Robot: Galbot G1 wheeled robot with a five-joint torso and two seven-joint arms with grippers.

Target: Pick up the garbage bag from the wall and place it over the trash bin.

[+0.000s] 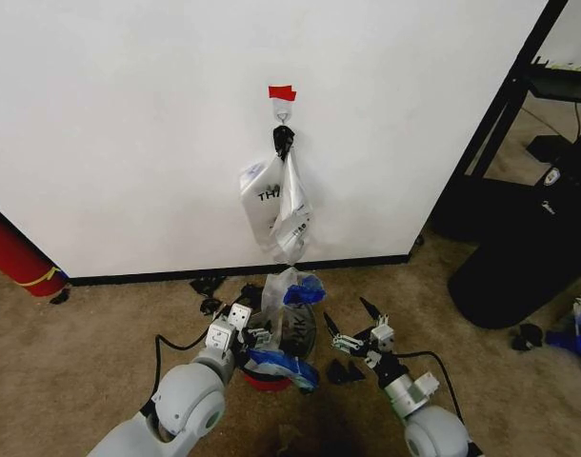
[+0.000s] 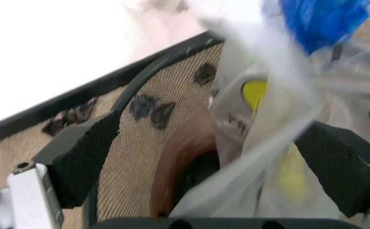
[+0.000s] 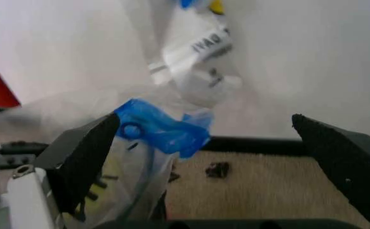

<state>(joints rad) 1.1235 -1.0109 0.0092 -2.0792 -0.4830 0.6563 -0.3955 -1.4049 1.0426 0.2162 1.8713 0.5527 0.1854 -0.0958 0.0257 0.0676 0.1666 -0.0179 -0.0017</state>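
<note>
The white wall fills the upper left and centre of the head view, with a black baseboard along its foot and a strip of red tape above a small metal hook. A white bag with black lettering hangs from the hook in the centre of the frame. Below it, at lower centre, the trash bin stands on the carpet, its red base showing beneath the black mesh. The garbage bag, thin white plastic with blue patches, lies draped over the bin, one blue patch at its top and another along the bin's lower front rim. The left gripper sits at the bin's left rim; in the left wrist view its fingers stand apart, with bag plastic and the mesh wall between them, and they do not grip the bag. The right gripper hovers just right of the bin at lower centre-right, fingers spread wide and holding nothing; in the right wrist view the blue patch of the bag lies beyond them. A large black glossy bin stands at the right of the head view, well apart.
</note>
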